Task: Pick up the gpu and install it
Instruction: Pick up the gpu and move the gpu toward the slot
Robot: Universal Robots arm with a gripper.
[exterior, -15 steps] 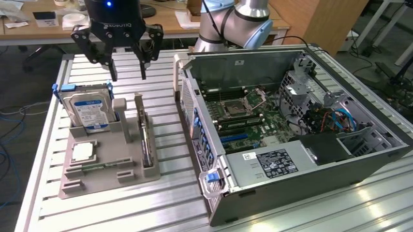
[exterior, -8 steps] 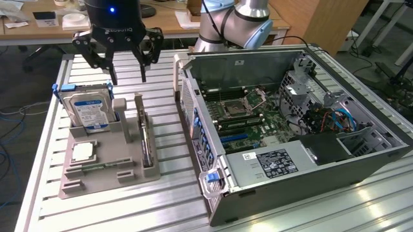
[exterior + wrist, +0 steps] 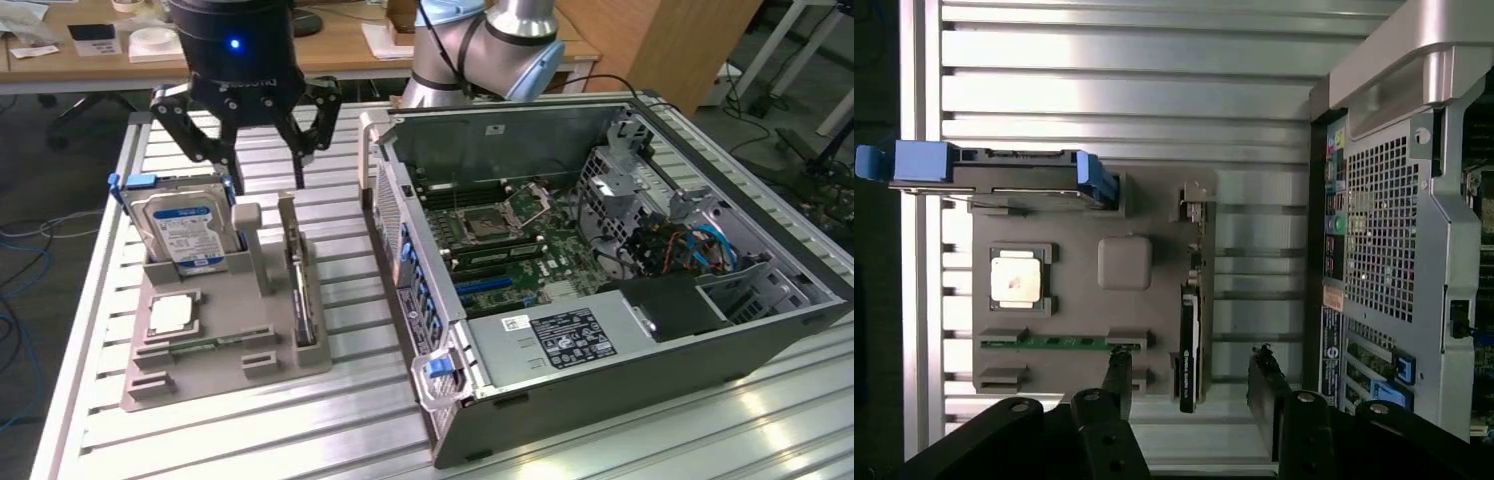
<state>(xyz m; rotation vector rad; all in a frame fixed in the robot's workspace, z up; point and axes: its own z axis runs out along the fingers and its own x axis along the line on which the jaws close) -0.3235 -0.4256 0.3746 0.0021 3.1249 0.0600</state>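
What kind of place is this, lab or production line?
Probably a robotics lab or workshop, not a line: an open PC tower on a slotted aluminium table, a grey parts fixture beside it, and cluttered wooden desks behind.

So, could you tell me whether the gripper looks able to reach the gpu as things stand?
Probably yes: the open gripper hangs above the gpu, whose top edge stands bare in the grey holder.

On the holder (image 3: 1154,310), the gpu (image 3: 1191,345) stands at the edge nearest the computer case (image 3: 1399,240).
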